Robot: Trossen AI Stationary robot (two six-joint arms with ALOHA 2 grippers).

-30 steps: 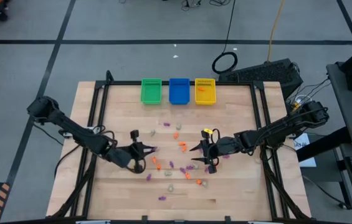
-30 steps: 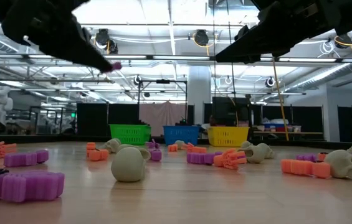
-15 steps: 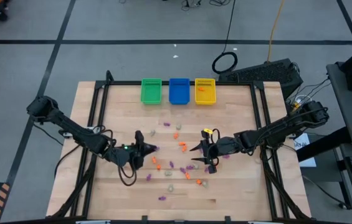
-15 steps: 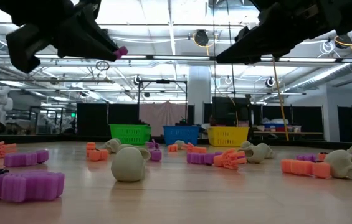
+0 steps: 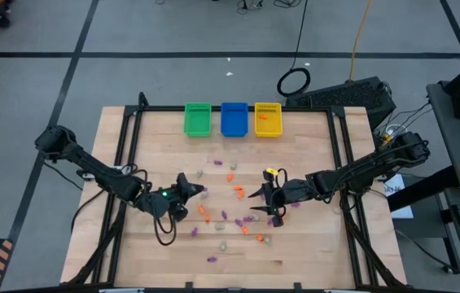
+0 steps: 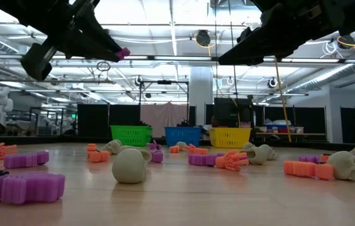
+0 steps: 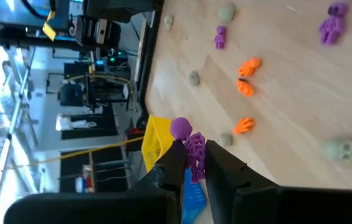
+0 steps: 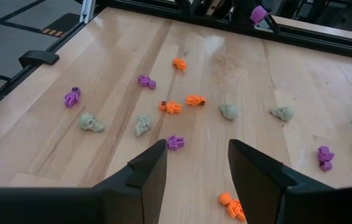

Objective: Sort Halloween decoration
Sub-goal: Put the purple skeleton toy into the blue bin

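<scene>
Small orange, purple and pale skull-shaped Halloween decorations (image 5: 228,213) lie scattered over the middle of the wooden table (image 5: 156,138). My left gripper (image 5: 200,191) hovers above the table's left-middle, shut on a purple skeleton trinket (image 7: 192,148), whose purple tip also shows in the low view (image 6: 122,53). My right gripper (image 5: 254,202) hangs open to the right of it, above the trinkets. In the right wrist view nothing lies between my right gripper's (image 8: 194,163) fingers. My left gripper pinches the purple skeleton's body (image 7: 195,160) between its two fingers (image 7: 171,163). The round head (image 7: 180,127) sticks out past the fingertips. The fingers come from the table's left, slanting a little downward. The trinket is lifted clear of the table.
A green bin (image 5: 198,119), a blue bin (image 5: 234,119) and a yellow bin (image 5: 268,120) stand in a row at the table's far edge. Pale skulls (image 8: 91,122) and orange pieces (image 8: 195,100) lie below and ahead of the right gripper. A black frame rail (image 5: 129,142) borders the table.
My left gripper has rolled about its own pointing line while staying in the same spot above the table. It has kept its hold on the purple skeleton, which has turned with it. My right arm has kept still.
</scene>
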